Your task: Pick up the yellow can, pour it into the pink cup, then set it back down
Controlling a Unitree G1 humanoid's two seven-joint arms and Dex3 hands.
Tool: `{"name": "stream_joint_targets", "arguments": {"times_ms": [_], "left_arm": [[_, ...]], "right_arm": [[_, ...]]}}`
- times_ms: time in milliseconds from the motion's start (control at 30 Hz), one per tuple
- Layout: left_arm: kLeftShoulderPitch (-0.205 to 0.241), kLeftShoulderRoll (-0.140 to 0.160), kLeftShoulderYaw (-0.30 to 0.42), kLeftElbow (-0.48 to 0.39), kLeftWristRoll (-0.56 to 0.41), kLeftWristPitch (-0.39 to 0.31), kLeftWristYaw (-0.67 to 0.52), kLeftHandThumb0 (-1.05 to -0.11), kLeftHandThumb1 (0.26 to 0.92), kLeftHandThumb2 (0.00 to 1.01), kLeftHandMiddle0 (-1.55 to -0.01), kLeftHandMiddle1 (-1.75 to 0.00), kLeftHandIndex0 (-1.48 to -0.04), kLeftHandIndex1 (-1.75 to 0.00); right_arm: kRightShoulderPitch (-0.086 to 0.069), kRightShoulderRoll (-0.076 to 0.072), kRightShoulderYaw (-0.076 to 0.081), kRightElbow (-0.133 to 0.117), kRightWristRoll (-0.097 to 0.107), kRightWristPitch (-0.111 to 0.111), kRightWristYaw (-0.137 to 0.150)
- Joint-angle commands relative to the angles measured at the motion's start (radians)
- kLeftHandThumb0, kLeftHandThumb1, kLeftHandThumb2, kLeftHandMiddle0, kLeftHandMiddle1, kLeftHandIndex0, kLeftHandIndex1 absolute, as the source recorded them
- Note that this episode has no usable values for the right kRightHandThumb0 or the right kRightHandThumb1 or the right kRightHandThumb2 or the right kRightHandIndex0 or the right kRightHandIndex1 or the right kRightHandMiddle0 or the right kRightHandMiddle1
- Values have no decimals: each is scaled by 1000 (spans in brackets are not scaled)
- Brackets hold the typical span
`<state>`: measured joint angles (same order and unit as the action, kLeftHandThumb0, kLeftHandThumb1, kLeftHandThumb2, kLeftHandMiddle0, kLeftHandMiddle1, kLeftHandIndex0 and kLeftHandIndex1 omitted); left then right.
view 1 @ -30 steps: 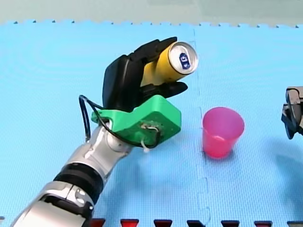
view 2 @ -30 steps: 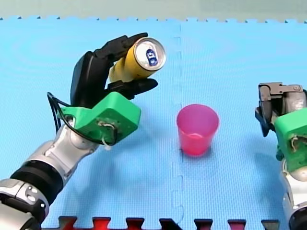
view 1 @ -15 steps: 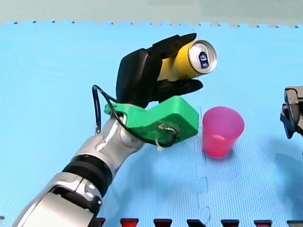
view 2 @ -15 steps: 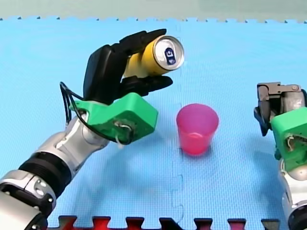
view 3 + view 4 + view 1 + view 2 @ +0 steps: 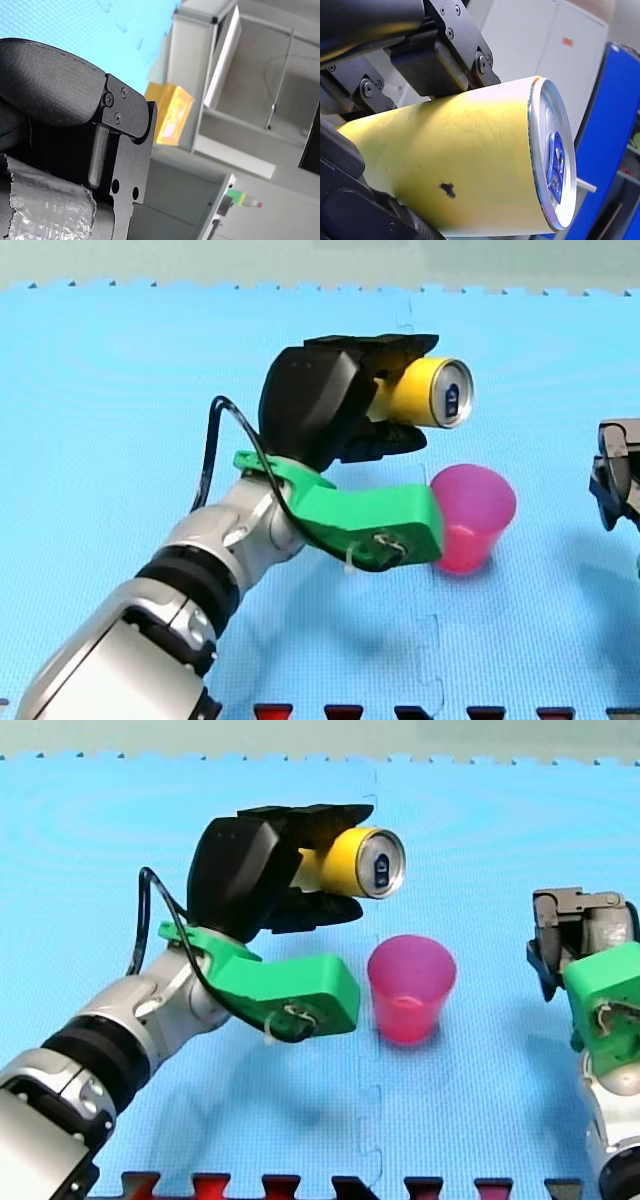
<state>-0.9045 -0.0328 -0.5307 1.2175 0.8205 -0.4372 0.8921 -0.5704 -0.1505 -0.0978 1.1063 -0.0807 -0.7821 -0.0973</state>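
My left robot hand [image 5: 245, 870] is clamped round the yellow can [image 5: 365, 863], black fingers [image 5: 437, 65] wrapped over the barrel from above and below. The can lies on its side in the air. Its silver lid [image 5: 554, 160] with the blue tab points toward my right, just above and a little behind the pink cup [image 5: 410, 988]. The lid isn't over the cup's mouth yet, so I judge the pour is only being lined up.

As for handling, I take this to be a thin metal can: light, stiff enough until squeezed, then quick to dent. That smooth painted wall could slide in the fingers as it tips. The hold sits on the rear part of the barrel, well clear of the lid, and that looks right to me. I can't tell how full it is.

The cup stands upright on the blue foam mat [image 5: 480, 820] and looks light enough to topple if nudged. My right robot hand [image 5: 570, 935] sits at the far right, well apart, holding nothing.
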Motion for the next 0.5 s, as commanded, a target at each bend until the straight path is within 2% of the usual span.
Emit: {"name": "stream_joint_targets", "arguments": {"times_ms": [0, 100, 133, 200, 233, 300, 467], "left_arm": [[-23, 14, -42, 10, 36, 22, 51, -361, 767, 8, -1311, -8, -1191, -3], [-32, 22, -88, 27, 81, 40, 125, -364, 786, 12, -1448, -83, -1237, -22], [-34, 23, -99, 32, 91, 45, 145, -365, 792, 7, -1455, -159, -1252, -18], [-39, 24, -115, 39, 103, 55, 168, -345, 806, 2, -1153, -870, -1291, -8], [-41, 25, -121, 43, 106, 60, 174, -335, 810, 2, -1086, -1018, -1306, -11], [-45, 26, -134, 47, 115, 75, 183, -316, 818, 2, -1012, -1195, -1329, -18], [-47, 29, -155, 52, 121, 89, 197, -312, 826, 3, -977, -1276, -1330, -19]], "right_arm": [[-1, -1, -2, -4, 6, -9, 3], [0, -1, -2, -5, 5, -12, 4], [1, -1, -2, -6, 5, -13, 4], [2, -1, -2, -7, 5, -14, 4], [2, -1, -2, -9, 6, -15, 4], [3, -1, -2, -11, 6, -15, 5], [5, -1, -1, -15, 4, -14, 3]]}}
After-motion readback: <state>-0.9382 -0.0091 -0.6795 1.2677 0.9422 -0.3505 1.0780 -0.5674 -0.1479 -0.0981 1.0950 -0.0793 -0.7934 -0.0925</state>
